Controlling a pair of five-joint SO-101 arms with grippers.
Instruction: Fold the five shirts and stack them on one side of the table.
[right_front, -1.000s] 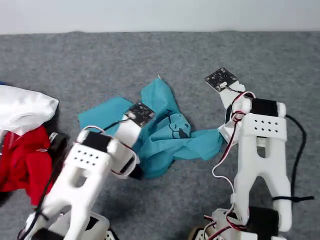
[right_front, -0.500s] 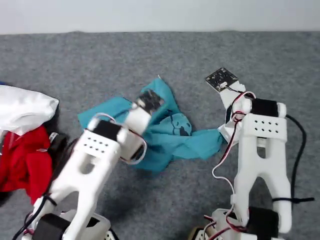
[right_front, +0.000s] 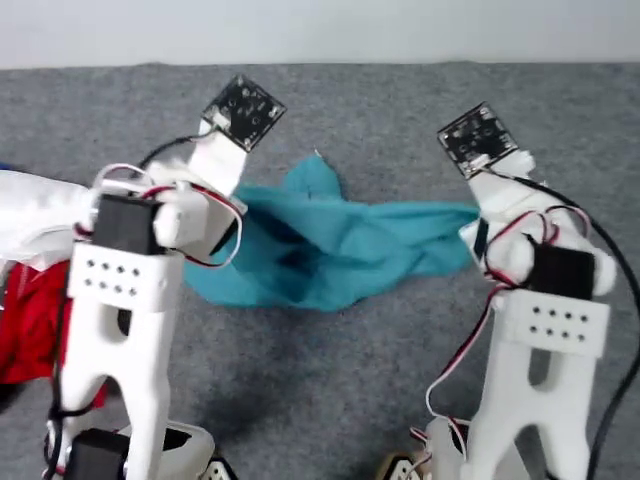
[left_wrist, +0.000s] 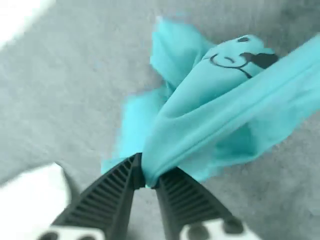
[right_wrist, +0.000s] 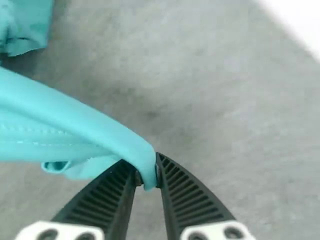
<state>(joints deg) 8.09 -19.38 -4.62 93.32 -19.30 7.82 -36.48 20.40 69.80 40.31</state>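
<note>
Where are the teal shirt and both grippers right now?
teal shirt (right_front: 340, 250), high view, middle of the stretched cloth.
left gripper (left_wrist: 147, 172), left wrist view, between the fingertips pinching the shirt.
right gripper (right_wrist: 145, 174), right wrist view, between the fingertips pinching the shirt.

The left tool (left_wrist: 148, 175) and right tool (right_wrist: 145, 175) each pinch the teal shirt (right_front: 340, 250).

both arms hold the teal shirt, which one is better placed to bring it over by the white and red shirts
Probably left. The left gripper is shut on the teal shirt at the end beside the white shirt and red shirt; the right gripper pinches the far end.
</note>
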